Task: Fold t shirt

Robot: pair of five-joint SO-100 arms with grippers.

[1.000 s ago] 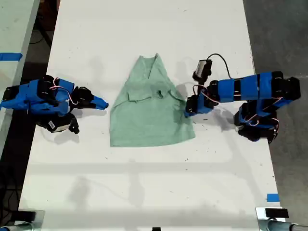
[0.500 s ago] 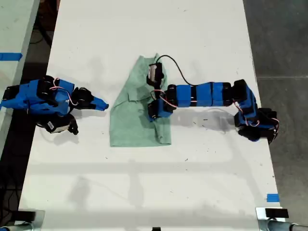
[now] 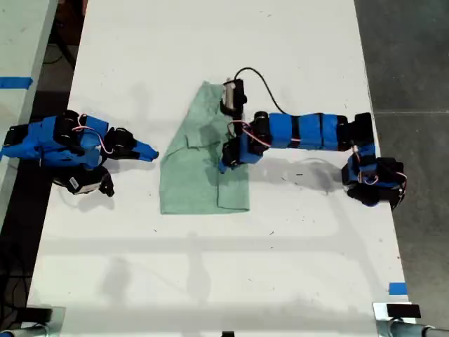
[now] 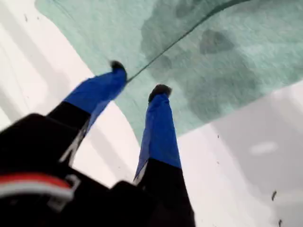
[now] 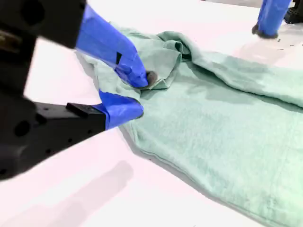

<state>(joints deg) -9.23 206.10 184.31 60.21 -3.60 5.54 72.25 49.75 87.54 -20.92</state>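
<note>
Moved: t shirt [image 3: 189, 179], mid-table, its exterior view's right side now folded inward. Note my first gripper [image 3: 223, 166], jaws apart and empty, above the lengthwise fold; my second gripper [image 3: 149, 151], narrowly parted, beside the opposite edge.

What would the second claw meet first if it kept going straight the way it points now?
Most likely the t shirt: my second claw sits at its near edge, pointing across the cloth. Whether the tips already touch the fabric is hard to tell.

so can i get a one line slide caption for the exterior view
Mint-green t shirt partly folded on a white table, my first gripper open above it, my second gripper at its edge.
</note>
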